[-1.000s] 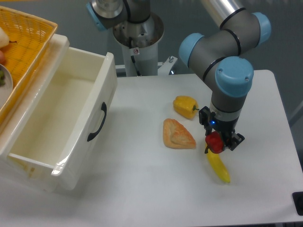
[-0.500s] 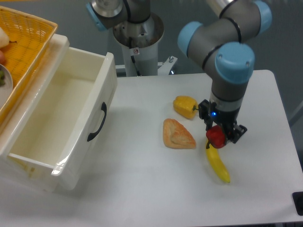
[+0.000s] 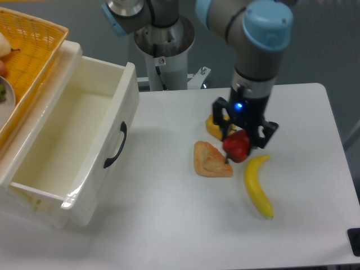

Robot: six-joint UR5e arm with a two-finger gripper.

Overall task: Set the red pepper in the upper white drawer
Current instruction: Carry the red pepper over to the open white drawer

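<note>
**Pepper aloft, drawer open**

While clamped in the black two-finger gripper (image 3: 240,147), hangs above the white table (image 3: 169,214): small glossy red bell pepper (image 3: 237,147), right of the bread wedge (image 3: 211,159); far left, large cream-white plastic drawer (image 3: 73,140) pulled open

One fixed camera looks down at the table (image 3: 169,225)

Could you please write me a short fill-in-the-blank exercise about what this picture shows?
1. The claw holds the ____ pepper.
2. The upper white drawer stands ____, with nothing visible inside.
3. The drawer's curved handle is ____ in colour.
4. Right of the bread slice lies a yellow ____.

Missing words: red; open; black; banana
</note>
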